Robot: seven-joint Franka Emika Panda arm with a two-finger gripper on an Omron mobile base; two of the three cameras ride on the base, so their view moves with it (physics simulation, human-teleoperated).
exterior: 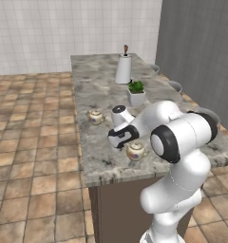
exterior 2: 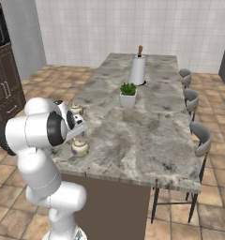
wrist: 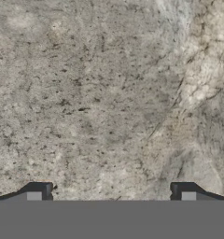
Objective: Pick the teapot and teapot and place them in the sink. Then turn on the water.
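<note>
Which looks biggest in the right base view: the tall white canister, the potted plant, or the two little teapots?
1. Tall white canister, though farthest away.
2. Potted plant.
3. Near teapot and far teapot: they look alike; the near one seems slightly bigger, probably from closeness, and the arm partly hides the far one.

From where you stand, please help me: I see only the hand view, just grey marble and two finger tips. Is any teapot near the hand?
Observer: Yes. One teapot stands on the counter near its front edge, close beside the hand.
Operator: And the second one?
Observer: The other teapot stands farther back, near the counter's left edge, apart from the first.
Operator: Does the gripper hold something?
Observer: No. The gripper is open over bare marble.
Operator: What else is on the counter?
Observer: A potted plant in the middle, and a tall white canister behind it.
</note>
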